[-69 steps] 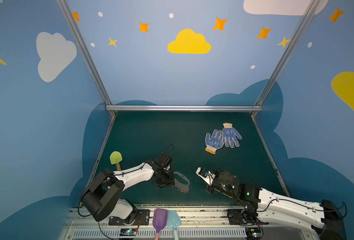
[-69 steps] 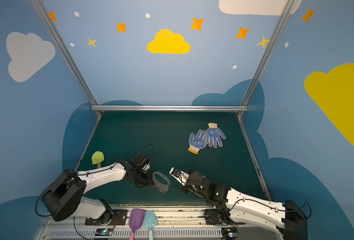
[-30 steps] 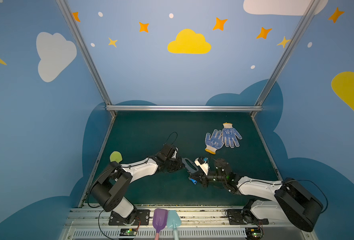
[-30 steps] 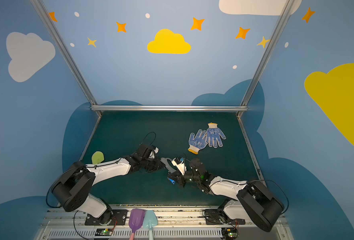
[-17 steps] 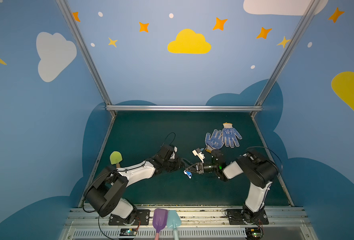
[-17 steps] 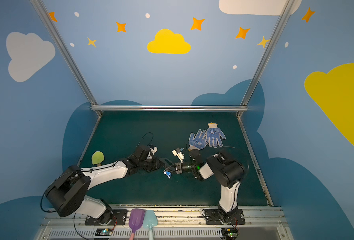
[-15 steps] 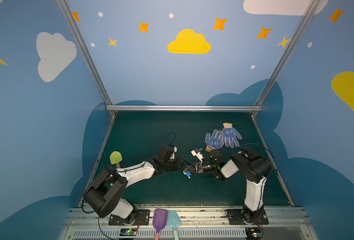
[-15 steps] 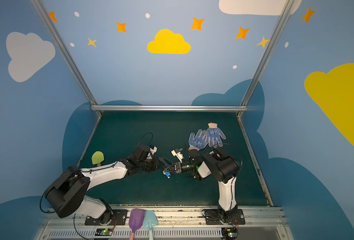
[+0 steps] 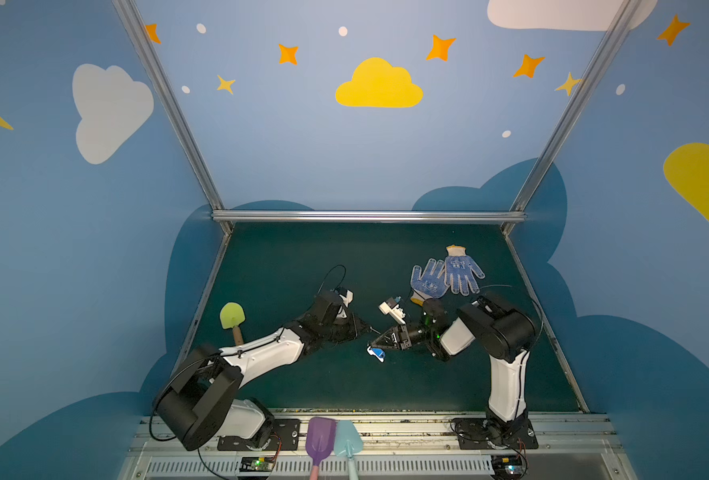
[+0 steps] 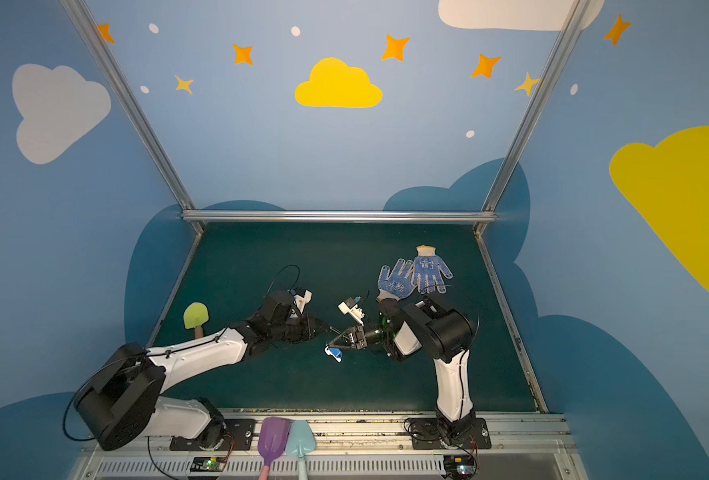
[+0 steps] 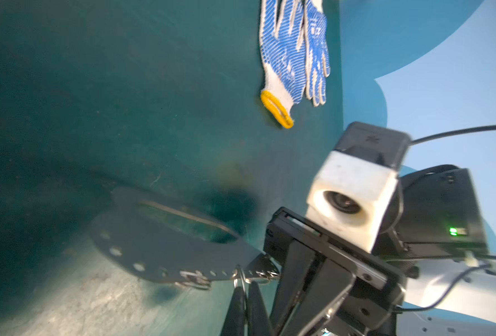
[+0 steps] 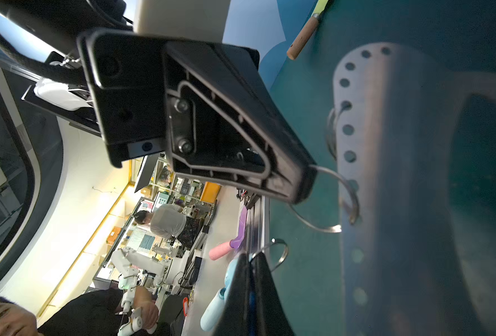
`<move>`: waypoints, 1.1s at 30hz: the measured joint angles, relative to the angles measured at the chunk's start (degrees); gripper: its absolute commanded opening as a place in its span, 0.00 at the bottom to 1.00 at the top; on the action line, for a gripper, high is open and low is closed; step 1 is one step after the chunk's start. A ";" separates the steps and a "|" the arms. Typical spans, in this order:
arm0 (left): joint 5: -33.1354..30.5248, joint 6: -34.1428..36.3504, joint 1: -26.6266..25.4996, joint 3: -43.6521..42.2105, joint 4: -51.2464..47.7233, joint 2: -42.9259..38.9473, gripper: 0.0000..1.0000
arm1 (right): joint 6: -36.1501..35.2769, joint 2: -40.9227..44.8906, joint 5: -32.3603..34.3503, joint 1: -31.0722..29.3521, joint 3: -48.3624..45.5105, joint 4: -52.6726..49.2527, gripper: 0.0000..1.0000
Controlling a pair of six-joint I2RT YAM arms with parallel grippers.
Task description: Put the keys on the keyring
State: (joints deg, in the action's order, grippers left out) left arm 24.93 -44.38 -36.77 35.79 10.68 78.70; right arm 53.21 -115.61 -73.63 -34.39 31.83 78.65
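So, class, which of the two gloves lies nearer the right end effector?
The left-hand glove, yellow cuff toward the front; the right-hand glove lies farther back with its cuff rearward.

This is a robotics laboratory. The work takes place inside a small booth: blue walls (image 9: 302,145) painted with clouds and stars, joined by aluminium profiles (image 9: 365,216), around a dark green bench (image 9: 286,266). A left arm (image 9: 261,353) and a right arm (image 9: 506,386) stand bolted on a metal rail (image 9: 406,430). Outside the booth (only the right wrist view shows it) is a bright room with a person (image 12: 168,222), crowded shelves (image 12: 179,186) and another white robot arm (image 12: 127,261).
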 measured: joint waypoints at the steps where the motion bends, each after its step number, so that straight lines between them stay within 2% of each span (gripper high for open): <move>1: 0.00 0.02 0.00 -0.11 0.07 -0.68 0.04 | 0.09 0.00 -0.07 0.00 0.15 0.02 0.00; 7: 0.02 0.02 0.00 -0.24 0.15 -2.84 0.04 | 1.03 0.02 0.15 0.00 1.64 0.07 0.00; 33: -0.50 -0.20 0.07 -1.66 0.33 -3.45 0.04 | 2.34 2.43 4.11 1.09 2.82 0.44 0.00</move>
State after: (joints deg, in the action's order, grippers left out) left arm 24.43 -44.58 -36.71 34.13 11.00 75.24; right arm 55.55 -113.19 -69.52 -33.30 34.65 79.09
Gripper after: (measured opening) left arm 0.047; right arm 0.055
